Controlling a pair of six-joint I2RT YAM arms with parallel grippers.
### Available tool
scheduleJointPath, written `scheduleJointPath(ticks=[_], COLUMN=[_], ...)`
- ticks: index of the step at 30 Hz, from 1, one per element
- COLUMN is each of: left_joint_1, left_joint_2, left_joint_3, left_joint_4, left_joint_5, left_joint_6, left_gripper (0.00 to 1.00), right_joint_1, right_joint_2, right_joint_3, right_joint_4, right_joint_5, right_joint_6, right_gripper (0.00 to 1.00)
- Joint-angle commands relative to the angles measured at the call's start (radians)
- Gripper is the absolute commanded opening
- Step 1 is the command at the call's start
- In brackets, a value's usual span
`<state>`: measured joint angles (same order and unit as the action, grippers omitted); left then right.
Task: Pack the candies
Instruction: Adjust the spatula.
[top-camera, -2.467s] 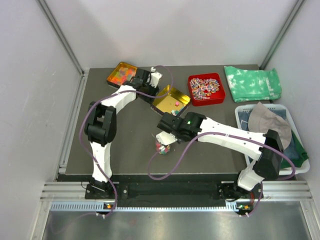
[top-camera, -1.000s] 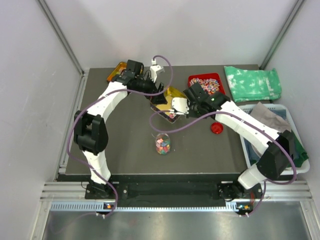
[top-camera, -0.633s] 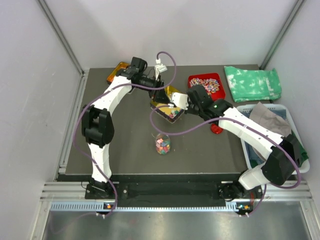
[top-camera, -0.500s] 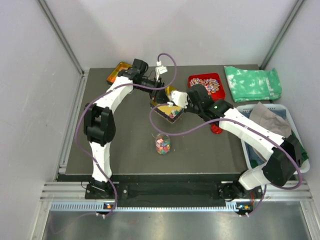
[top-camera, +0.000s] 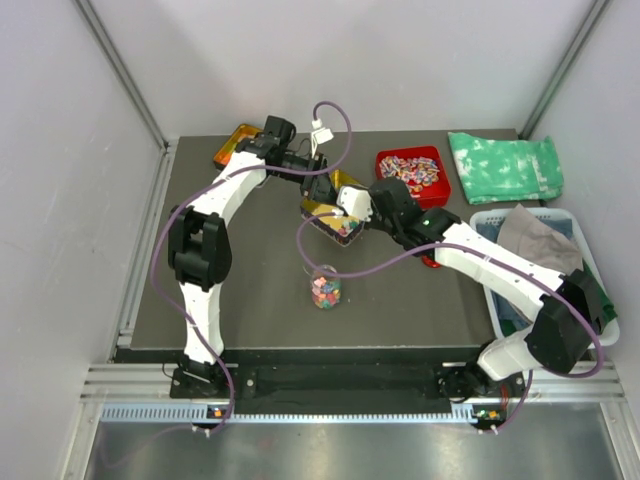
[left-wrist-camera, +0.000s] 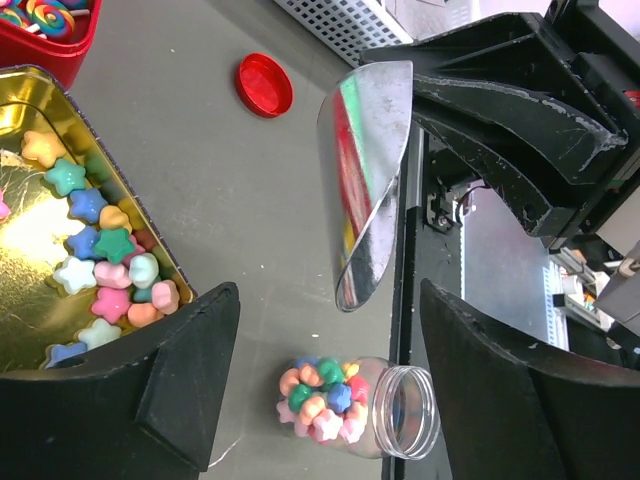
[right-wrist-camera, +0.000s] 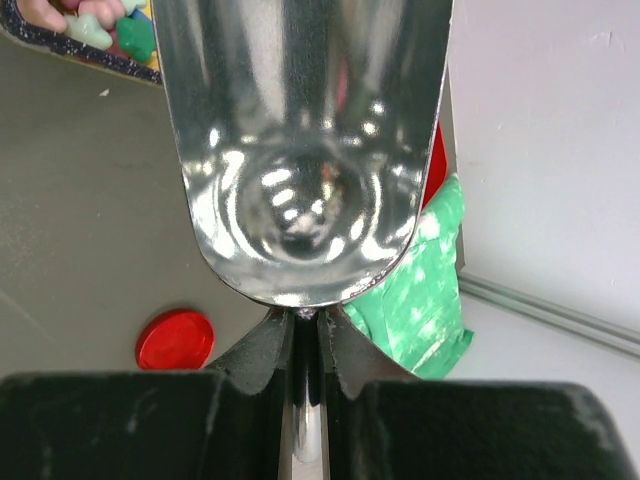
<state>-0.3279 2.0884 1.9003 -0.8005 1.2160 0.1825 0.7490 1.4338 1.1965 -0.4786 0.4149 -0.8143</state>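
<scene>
The dark table (top-camera: 250, 290) carried a white basket (top-camera: 484, 218) at its right edge and a green cloth (top-camera: 505, 167) in the far right corner. Both arms reached to the middle of the far side, where a gold tin (left-wrist-camera: 25, 250) lay just beside a red tray (top-camera: 444, 185).

The left gripper (left-wrist-camera: 325, 310) hung at the tin with its fingers set wide apart and nothing between them. The right gripper (right-wrist-camera: 305, 345) was pressed tight on the thin handle of a metal scoop (left-wrist-camera: 365, 180). The scoop was empty and stood in the air close to the near edge of the tin.

A clear jar (top-camera: 325, 288) stood nearer to the arms' bases, without its red lid (left-wrist-camera: 264, 84), which lay apart on the table. Many candies (left-wrist-camera: 105, 265) were in the corner of the tin, and a small heap at the bottom of the jar.
</scene>
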Motion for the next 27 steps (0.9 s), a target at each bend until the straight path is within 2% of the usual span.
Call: scheduleJointPath(ticks=[1,3,12,13,16,17,19,20,21,27], left_joint_1=[0.006,0.006,0.004,0.004,0.003,0.003,0.001,0.000,-0.002,-0.003], left_joint_2=[-0.036,-0.030,-0.021,-0.019,-0.018,-0.019,-0.016,-0.016,-0.014,-0.002], left_joint_3=[0.028,0.028,0.051,0.049,0.039,0.037,0.031,0.031,0.029,0.058], left_joint_4=[0.046,0.053,0.110,0.110,0.109,0.109,0.109,0.109,0.106,0.026], left_joint_5=[0.050,0.048,0.051,0.051,0.042,0.043,0.043,0.043,0.042,0.077], left_joint_6=[-0.008,-0.020,-0.078,-0.078,-0.077,-0.072,-0.072,-0.071,-0.072,-0.005], left_gripper=[0.74,0.68,0.59,0.52,0.37,0.26,0.16,0.04,0.00,0.00], right_joint_1=[0.012,0.021,0.053,0.058,0.064,0.064,0.066,0.067,0.067,0.067], right_joint_2=[-0.026,-0.023,-0.003,0.000,0.008,0.007,0.005,0.005,0.005,-0.047], right_joint_3=[0.024,0.038,0.031,0.035,0.057,0.060,0.069,0.072,0.072,0.043], right_joint_4=[0.060,0.049,0.058,0.058,0.051,0.051,0.057,0.058,0.063,0.063], right_joint_5=[-0.005,-0.011,-0.010,-0.010,-0.008,-0.008,-0.008,-0.011,-0.011,-0.099], right_joint_6=[0.049,0.059,0.064,0.069,0.081,0.084,0.090,0.093,0.098,0.118], right_gripper=[0.00,0.00,0.00,0.00,0.00,0.00,0.00,0.00,0.00,0.00])
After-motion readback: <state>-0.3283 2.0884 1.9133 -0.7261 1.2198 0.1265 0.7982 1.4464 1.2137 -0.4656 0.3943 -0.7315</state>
